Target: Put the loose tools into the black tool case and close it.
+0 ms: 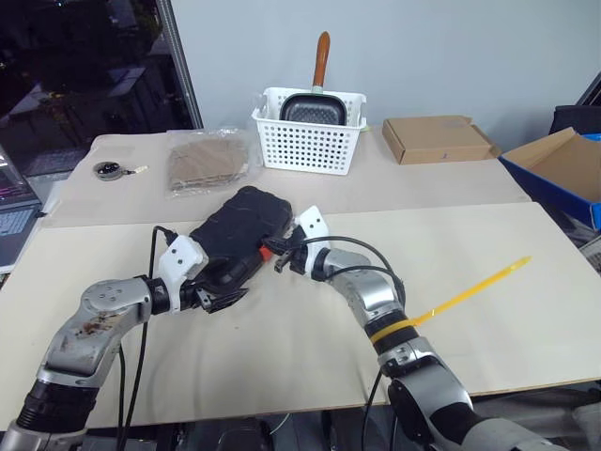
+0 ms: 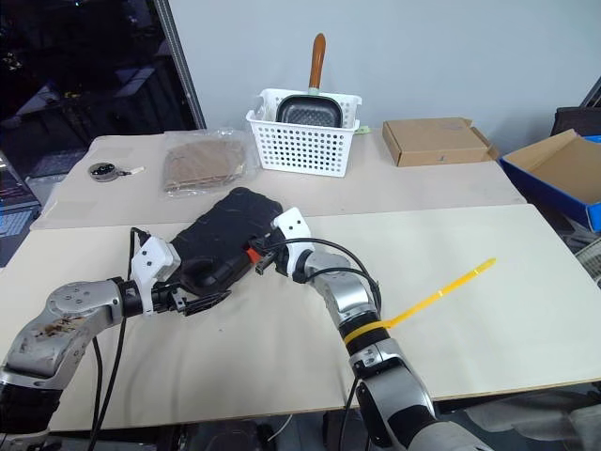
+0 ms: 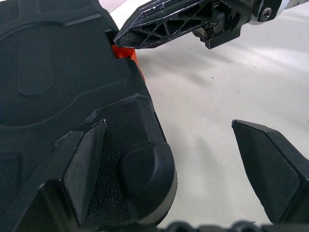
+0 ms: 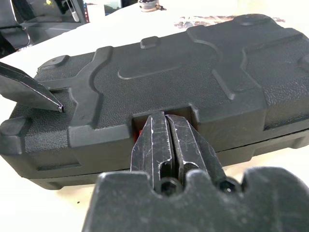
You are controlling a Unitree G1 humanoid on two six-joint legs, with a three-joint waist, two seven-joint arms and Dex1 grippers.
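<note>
A: You're pressing the right tool (image 1: 279,256), fingers pressed together and pinching nothing, against the orange latch (image 3: 126,52) on the case (image 1: 237,233). The case is lying lid-down shut near the middle of the worktop (image 1: 470,282), closer to its left edge than its right.

B: And the left tool (image 1: 218,299)?

A: It's spread wide at the case's near corner. One finger (image 3: 84,169) is resting on the ribbed shell, the other is hanging clear over bare worktop. So you're steadying that corner, not gripping it.

B: What are you worrying about?

A: The case is sitting free on a smooth top. If you're pushing the latch sideways harder than the left finger is holding, I judge the case will be sliding or pivoting away and the tip skidding off the latch. A slip could also be prising the lid seam open again.

B: Is the latch seated?

A: You can't be sure. The right fingers are covering most of it in the wrist view, and just a sliver of orange is peeking out beside the tip.

B: And the loose tools?

A: Whether they're inside is hidden by the shut lid. The basket (image 1: 310,141) at the far edge is holding a pan; I'm not making out its other contents.
</note>
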